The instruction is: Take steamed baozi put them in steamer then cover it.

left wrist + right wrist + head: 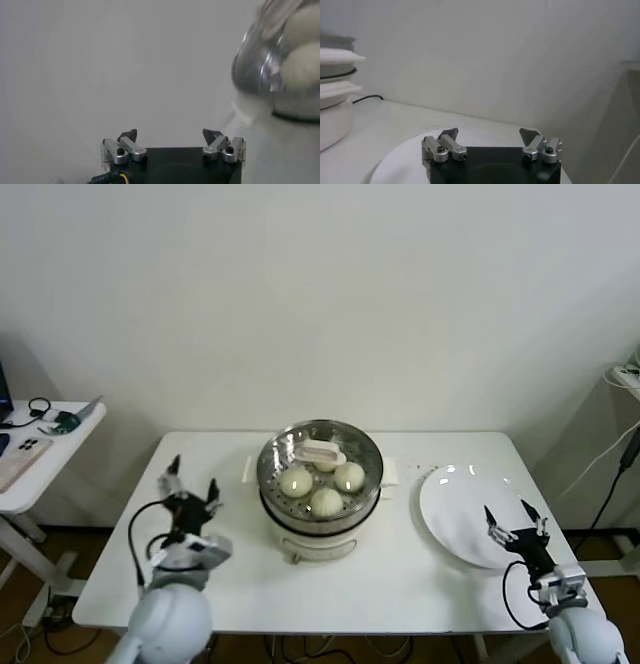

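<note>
A flat white plate (pixel 455 509) lies on the white table (pixel 380 584); a side table (pixel 30 474) holds small items.

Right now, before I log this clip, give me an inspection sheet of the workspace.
Surface: white table, bare between the things listed.
Job's things: steamer at centre on its white pot base; four baozi visible through the cover, which sits on the steamer; the fourth is partly hidden by the handle.
Clutter: empty white plate to the right.
Grippers: left pincer open, left of the steamer, holding nothing; right pincer open over the plate's near edge, holding nothing.
Cables: black cable loops on both arms; black cord at right.
Surroundings: side table with small items at left; plain wall.
</note>
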Tool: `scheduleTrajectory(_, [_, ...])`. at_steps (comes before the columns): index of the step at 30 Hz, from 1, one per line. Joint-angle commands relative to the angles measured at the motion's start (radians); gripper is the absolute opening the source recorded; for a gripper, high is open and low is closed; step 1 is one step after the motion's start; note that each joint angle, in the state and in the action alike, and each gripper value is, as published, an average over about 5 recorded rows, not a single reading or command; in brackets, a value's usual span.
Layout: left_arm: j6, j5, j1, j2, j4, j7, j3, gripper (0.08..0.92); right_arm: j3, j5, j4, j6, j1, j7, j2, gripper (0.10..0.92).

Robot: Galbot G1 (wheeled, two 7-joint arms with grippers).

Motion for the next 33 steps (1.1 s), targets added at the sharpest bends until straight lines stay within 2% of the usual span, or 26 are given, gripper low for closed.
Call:
scheduleTrajectory(1, [-0.736,-0.62,0.263,-0.119,0.127,-0.032,-0.417,0.823,0.001,0.031,0.032,0.023,-0.034,-0.005,0.005,0.823])
scheduleTrajectory(6, [-0.85,-0.678,0.275,-0.187,0.233,0.031,-0.429,0.823,0.0,0.056,0.047,0.035,-0.054,-0.006,0.006,0.823])
scheduleTrajectory(12, [-0.944,-0.713,0.291,-0.212,0.288,0.074,-0.424,0.823,0.0,0.084,0.071,0.046,-0.09,-0.007,0.005,0.823])
scheduleTrajectory(33, [-0.955,-0.696,0.294,-0.215,0.289,0.087,-0.39,0.823,0.004,0.081,0.07,0.07,-0.093,-0.021,0.016,0.823])
